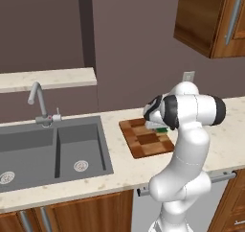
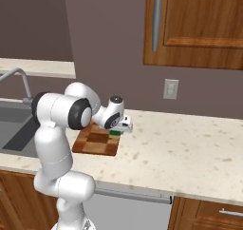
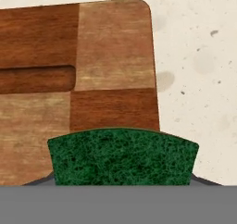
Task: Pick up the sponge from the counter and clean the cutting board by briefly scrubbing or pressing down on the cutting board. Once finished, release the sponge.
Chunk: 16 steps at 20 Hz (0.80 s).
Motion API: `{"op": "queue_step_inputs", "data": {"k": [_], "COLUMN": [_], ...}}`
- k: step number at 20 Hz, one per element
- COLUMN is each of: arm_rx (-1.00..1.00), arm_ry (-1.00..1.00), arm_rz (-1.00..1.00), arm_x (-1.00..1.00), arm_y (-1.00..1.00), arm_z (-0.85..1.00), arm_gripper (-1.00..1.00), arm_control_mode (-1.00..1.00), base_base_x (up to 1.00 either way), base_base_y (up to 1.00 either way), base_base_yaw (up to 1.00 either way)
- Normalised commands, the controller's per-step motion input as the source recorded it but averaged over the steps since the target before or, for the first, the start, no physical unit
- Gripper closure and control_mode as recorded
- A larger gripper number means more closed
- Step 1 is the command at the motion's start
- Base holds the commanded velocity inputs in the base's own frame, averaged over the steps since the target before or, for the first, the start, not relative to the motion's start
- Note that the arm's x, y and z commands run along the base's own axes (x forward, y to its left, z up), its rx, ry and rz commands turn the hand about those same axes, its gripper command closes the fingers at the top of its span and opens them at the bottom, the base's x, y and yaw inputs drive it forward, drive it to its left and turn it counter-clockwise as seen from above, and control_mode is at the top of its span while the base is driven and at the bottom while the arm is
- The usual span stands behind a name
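Your gripper (image 2: 115, 130) grips sponge (image 3: 122, 156) | above cutting board (image 3: 92, 79) corner | risk: pressing near edge, sponge slides onto bench (image 3: 199, 56)

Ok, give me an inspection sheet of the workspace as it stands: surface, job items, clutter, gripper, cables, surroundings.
Surface: beige speckled stone counter, no spills seen.
Job's things: checkered wooden cutting board lies flat on the counter; small dark green sponge sits directly under the hand, over the board's corner area.
Clutter: nothing seen.
Gripper: gripper low over the board's right end; the sponge is held between its jaws.
Cables: nothing seen.
Surroundings: grey double-basin sink with metal faucet left of the board; wall outlet; wooden upper cabinet.
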Motion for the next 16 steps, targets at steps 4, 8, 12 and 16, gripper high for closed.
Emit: {"op": "queue_step_inputs", "data": {"k": [4,8,12,16], "arm_rx": [0.0,0.0,0.0,0.0], "arm_ry": [-0.03,-0.16,-0.09,-0.01], "arm_rz": [0.0,0.0,0.0,0.0], "arm_x": [-0.29,-0.22,-0.35,-0.26], "arm_y": [0.38,0.3,0.46,0.51], "arm_z": [-0.76,0.07,0.13,0.04], "arm_gripper": [1.0,1.0,1.0,1.0], "arm_control_mode": [-1.0,-1.0,-1.0,-1.0], "base_base_x": [0.0,0.0,0.0,0.0], "base_base_y": [0.0,0.0,0.0,0.0], "base_base_yaw": [0.0,0.0,0.0,0.0]}}
